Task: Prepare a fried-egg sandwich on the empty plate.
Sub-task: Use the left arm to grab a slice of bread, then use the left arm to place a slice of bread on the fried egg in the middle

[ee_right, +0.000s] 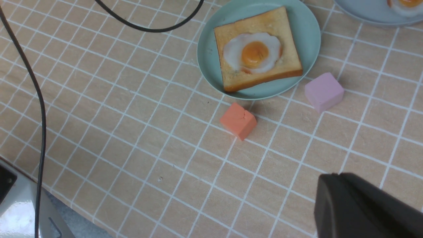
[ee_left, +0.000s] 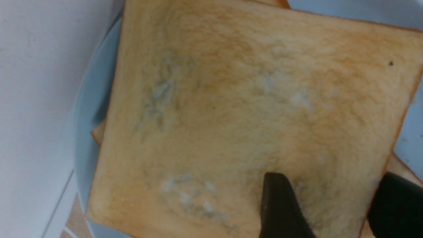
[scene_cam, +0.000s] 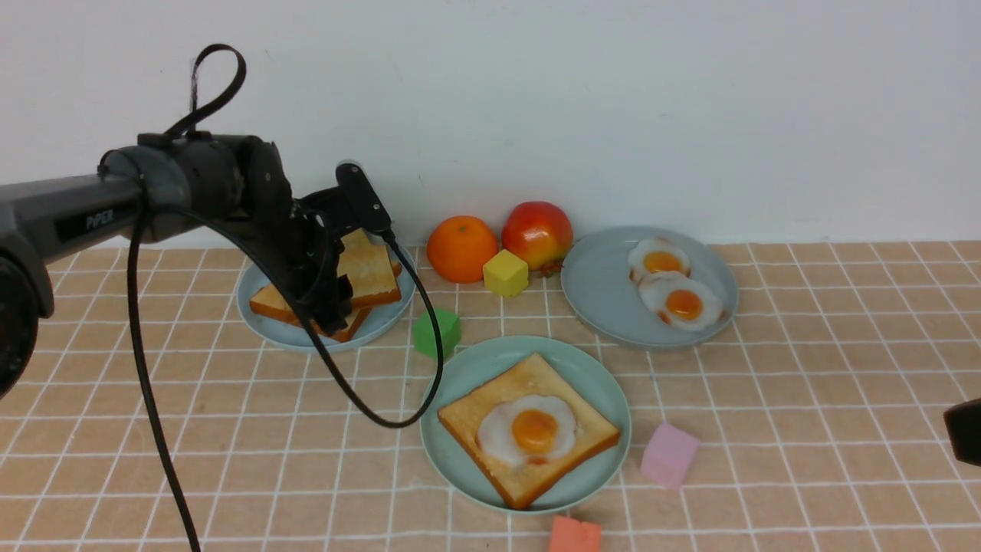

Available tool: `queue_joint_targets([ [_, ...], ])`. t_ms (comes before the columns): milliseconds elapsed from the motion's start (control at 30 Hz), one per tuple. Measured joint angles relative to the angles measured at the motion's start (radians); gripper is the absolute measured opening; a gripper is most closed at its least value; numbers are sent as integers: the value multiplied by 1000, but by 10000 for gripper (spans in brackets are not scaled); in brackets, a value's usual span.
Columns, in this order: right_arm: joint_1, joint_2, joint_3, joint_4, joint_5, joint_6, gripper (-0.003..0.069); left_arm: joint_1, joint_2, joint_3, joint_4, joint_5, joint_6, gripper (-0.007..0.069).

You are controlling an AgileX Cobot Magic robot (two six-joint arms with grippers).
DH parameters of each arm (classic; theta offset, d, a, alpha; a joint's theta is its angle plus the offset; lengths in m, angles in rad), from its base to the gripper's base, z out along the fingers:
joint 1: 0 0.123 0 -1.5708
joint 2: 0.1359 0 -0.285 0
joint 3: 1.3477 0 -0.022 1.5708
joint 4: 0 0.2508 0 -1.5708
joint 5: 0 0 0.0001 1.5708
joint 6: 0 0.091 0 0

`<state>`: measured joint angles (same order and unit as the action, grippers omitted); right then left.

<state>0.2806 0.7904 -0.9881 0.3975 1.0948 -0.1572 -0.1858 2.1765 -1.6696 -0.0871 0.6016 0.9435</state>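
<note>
A square golden toast slice point(scene_cam: 536, 376) and a flat white fried egg point(scene_cam: 529, 431) sit on the round teal-green plate point(scene_cam: 475, 376); the open left end effector point(scene_cam: 336, 307) is at the second golden toast slice point(ee_left: 248, 109), and the right end effector point(scene_cam: 967, 432) is nearly closed

Three plates are counted: one teal-green plate point(scene_cam: 475, 376), plus the blue-grey left plate point(scene_cam: 264, 328) and right plate point(scene_cam: 598, 291). Three toast slices point(scene_cam: 590, 433) and three fried eggs point(scene_cam: 533, 429) are seen. Four cubes are counted: yellow cube point(scene_cam: 505, 273), green cube point(scene_cam: 435, 331), pink cube point(scene_cam: 669, 456), salmon cube point(scene_cam: 575, 535). One orange point(scene_cam: 461, 248) and one apple point(scene_cam: 536, 234) are noted.
</note>
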Motion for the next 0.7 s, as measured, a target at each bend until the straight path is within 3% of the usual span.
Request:
queue_joint_targets([
  [200,0,0,1,8,0,0,29,0,11,-6,0,3,0,293],
  [233,0,0,1,13,0,0,32,-2,11,-7,0,8,0,213],
  [333,0,0,1,17,0,0,34,-8,7,-7,5,15,0,139],
  [500,0,0,1,18,0,0,36,-25,-32,-5,21,37,-25,111],
  [700,0,-35,1,-82,0,5,41,-125,-206,-4,59,172,-429,95],
])
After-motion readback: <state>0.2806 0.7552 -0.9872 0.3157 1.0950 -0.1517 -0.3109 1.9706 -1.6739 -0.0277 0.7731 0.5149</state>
